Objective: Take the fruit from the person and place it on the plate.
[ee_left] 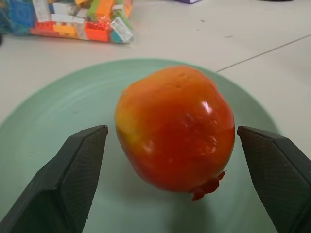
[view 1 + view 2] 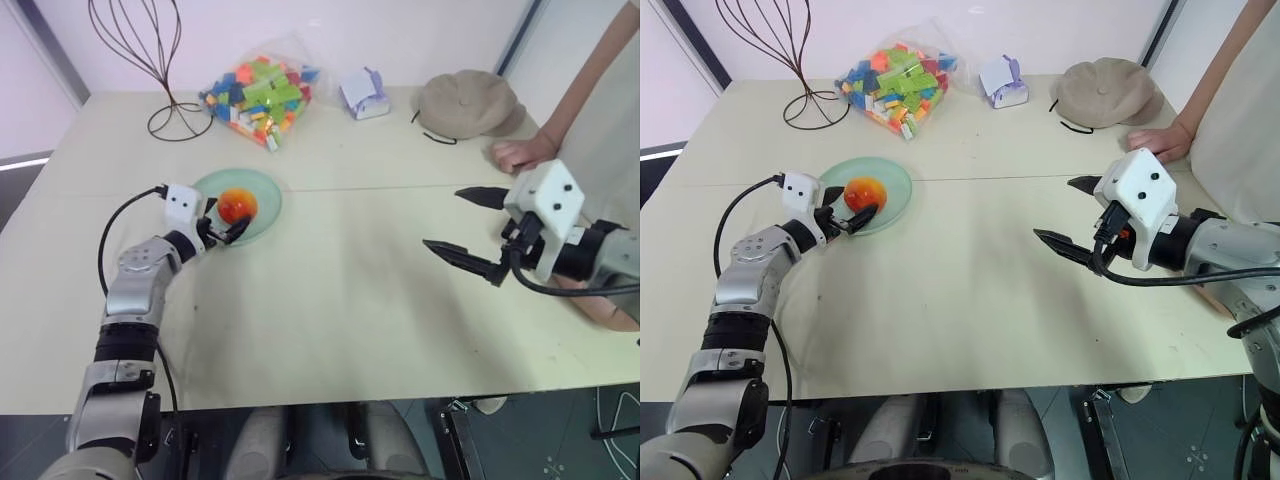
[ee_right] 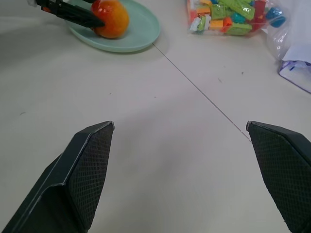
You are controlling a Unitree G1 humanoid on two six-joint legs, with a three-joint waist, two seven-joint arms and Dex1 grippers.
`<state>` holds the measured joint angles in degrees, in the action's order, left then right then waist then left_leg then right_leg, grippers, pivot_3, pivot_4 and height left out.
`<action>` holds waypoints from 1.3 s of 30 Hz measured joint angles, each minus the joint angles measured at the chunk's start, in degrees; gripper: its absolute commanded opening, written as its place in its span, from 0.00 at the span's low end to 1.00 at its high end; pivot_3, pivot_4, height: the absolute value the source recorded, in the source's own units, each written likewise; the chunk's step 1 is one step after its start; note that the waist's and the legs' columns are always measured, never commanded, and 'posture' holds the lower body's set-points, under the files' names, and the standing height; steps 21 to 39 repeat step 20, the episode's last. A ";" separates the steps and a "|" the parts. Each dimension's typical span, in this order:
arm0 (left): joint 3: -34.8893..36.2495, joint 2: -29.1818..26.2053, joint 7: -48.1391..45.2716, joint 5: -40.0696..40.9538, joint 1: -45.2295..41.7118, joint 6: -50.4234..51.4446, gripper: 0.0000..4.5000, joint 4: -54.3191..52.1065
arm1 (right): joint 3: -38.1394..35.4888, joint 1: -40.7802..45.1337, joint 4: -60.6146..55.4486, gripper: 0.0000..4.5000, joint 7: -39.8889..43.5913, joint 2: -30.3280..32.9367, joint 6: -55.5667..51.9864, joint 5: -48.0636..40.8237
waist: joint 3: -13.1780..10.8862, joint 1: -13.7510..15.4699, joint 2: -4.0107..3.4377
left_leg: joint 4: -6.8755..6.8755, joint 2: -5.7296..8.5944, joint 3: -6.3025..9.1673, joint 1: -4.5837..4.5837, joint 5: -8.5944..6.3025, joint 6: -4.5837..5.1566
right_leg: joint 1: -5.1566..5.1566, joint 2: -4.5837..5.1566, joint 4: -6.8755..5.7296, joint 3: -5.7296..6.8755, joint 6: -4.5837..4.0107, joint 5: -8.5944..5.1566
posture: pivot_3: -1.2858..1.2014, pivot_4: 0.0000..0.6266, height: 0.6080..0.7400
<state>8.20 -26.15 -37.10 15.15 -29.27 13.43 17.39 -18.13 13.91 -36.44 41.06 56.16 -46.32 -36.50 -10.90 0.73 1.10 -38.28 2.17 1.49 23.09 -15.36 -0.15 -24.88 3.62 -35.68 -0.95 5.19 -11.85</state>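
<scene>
The fruit, round and orange with a reddish blush, rests on the pale green plate at the table's middle left. My left gripper is level at the plate's near-left side, open. Its fingers stand on either side of the fruit with a gap on each side. My right gripper hangs open over the bare table at the right, holding nothing. The person's hand rests on the table's far right edge, just beyond it.
At the back of the table lie a bag of colourful blocks, a wire stand, a small tissue pack and a tan cap. A seam runs across the tabletop under the plate.
</scene>
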 measured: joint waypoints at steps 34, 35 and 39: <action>15.58 -30.60 -14.65 18.97 17.03 27.26 0.99 -35.77 | 9.18 6.94 5.08 1.00 2.62 -3.20 4.94 1.57 | -0.01 -1.13 -0.05 | 0.07 -0.05 -0.02 -0.03 0.00 0.00 | 0.01 -0.07 0.11 0.06 -0.21 -0.13 | 0.52 0.24 1.00; 15.58 -30.60 -14.65 18.97 17.03 27.26 0.99 -35.77 | 9.18 6.94 5.08 1.00 2.62 -3.20 4.94 1.57 | -0.01 -1.13 -0.05 | 0.07 -0.05 -0.02 -0.03 0.00 0.00 | 0.01 -0.07 0.11 0.06 -0.21 -0.13 | 0.52 0.24 1.00; 15.58 -30.60 -14.65 18.97 17.03 27.26 0.99 -35.77 | 9.18 6.94 5.08 1.00 2.62 -3.20 4.94 1.57 | -0.01 -1.13 -0.05 | 0.07 -0.05 -0.02 -0.03 0.00 0.00 | 0.01 -0.07 0.11 0.06 -0.21 -0.13 | 0.52 0.24 1.00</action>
